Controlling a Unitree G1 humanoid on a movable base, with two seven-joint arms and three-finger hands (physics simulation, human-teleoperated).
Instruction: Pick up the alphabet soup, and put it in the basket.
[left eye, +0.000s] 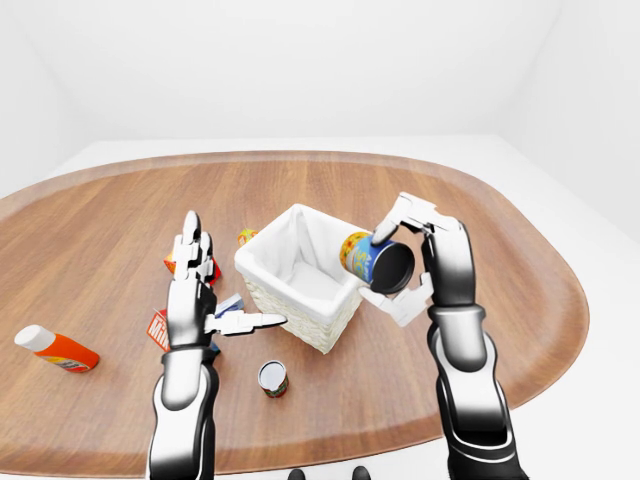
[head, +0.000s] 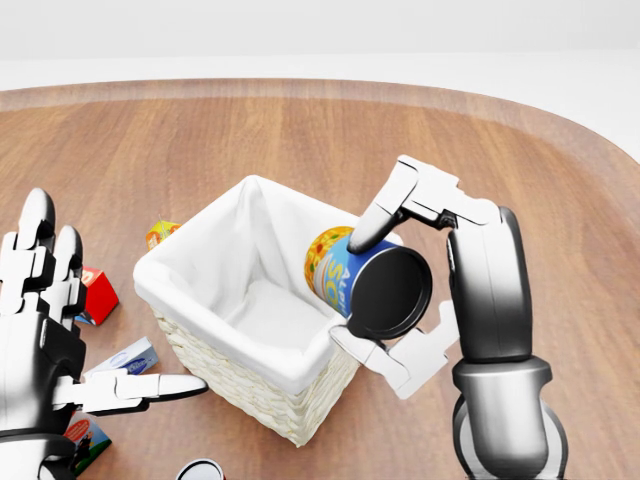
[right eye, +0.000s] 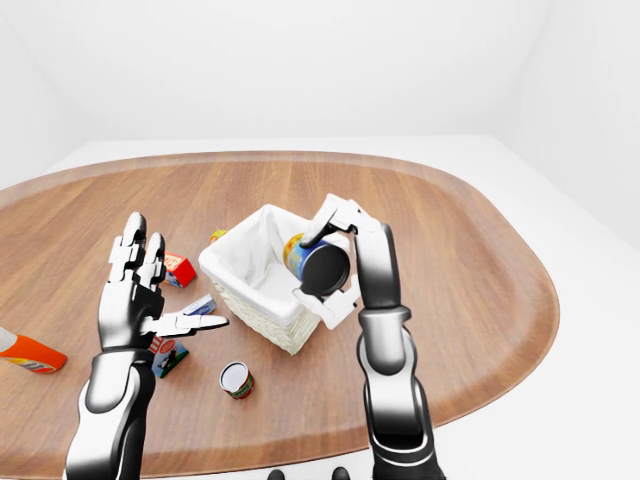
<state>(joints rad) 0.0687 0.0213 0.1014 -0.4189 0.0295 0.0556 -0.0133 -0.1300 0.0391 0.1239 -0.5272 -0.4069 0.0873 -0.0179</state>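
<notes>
The right hand (head: 400, 290), built of blocky white finger segments on a glossy black-and-chrome forearm, is closed round the alphabet soup (head: 365, 278). The cylindrical can is held tilted on its side, its dark round end turned toward the camera and its blue and yellow printed label facing the basket. In the head view one finger is laid over the top of the can and another is pressed under its lower edge. The can is held in the air at the right-hand rim of the basket (head: 215, 340), partly over the opening.

The basket is a squarish box of pale woven wicker, lined with smooth white cloth that is folded over the rim. It rests on an oval table (left eye: 520, 280) of warm, fine-grained wood with a raised edge.

The left hand (left eye: 195, 290) is held spread and empty just left of the basket, with two fingers pointing upward and one white finger extended sideways toward the wicker wall.

Around the left hand, small items are scattered on the wood: a red carton (head: 98, 295), a small yellow packet (head: 160, 233) near the basket's far corner, and a flat blue-and-white box (head: 125, 358). A short can (left eye: 272, 378) stands upright below the basket in the left-eye view, and an orange bottle with a white cap (left eye: 57, 349) lies on its side far to the left.
</notes>
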